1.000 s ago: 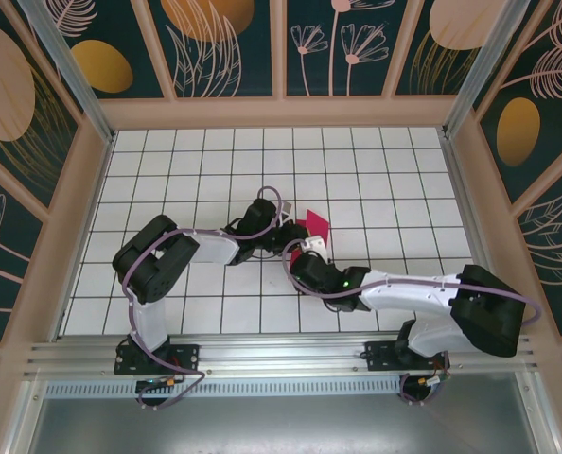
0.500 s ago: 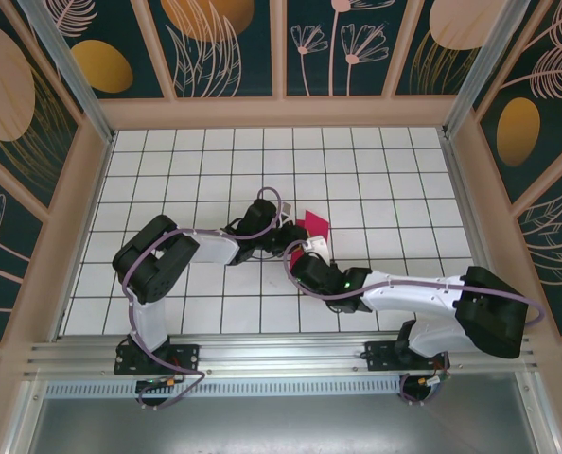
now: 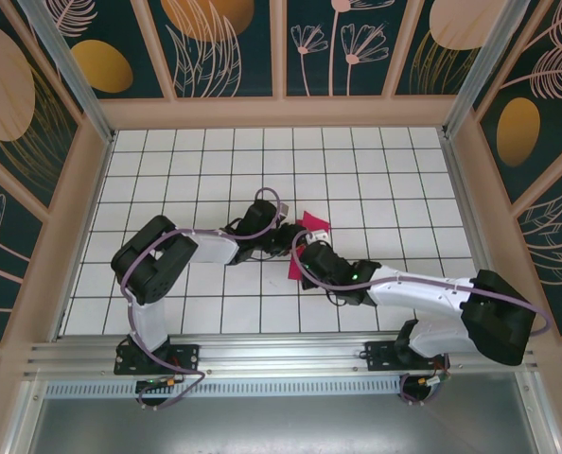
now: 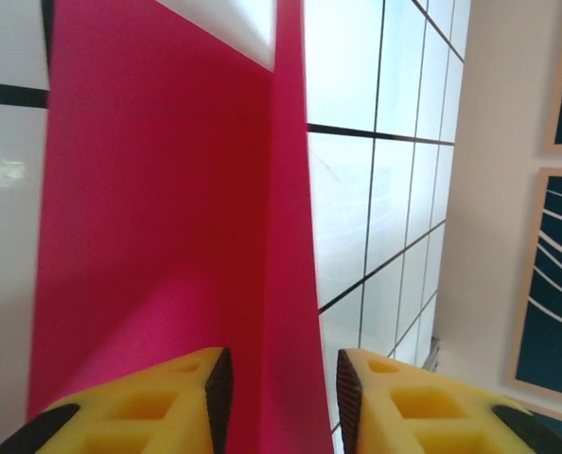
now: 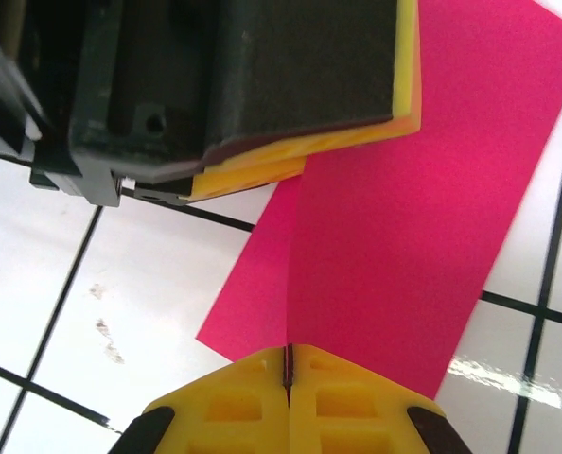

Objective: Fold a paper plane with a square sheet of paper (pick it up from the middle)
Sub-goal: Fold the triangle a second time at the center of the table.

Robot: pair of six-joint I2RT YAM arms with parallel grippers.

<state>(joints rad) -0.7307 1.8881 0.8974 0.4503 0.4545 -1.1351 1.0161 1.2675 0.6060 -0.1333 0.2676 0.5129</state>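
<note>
The right pincer is clamped on the near edge of the paper, seemingly anchoring it at mid-surface, while the left pincer stands narrowly parted astride the raised fold, gripping nothing.

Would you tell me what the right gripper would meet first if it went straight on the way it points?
Shut on the pink paper, the right gripper would probably meet the left gripper first, just ahead over that paper; depth is unclear.
</note>
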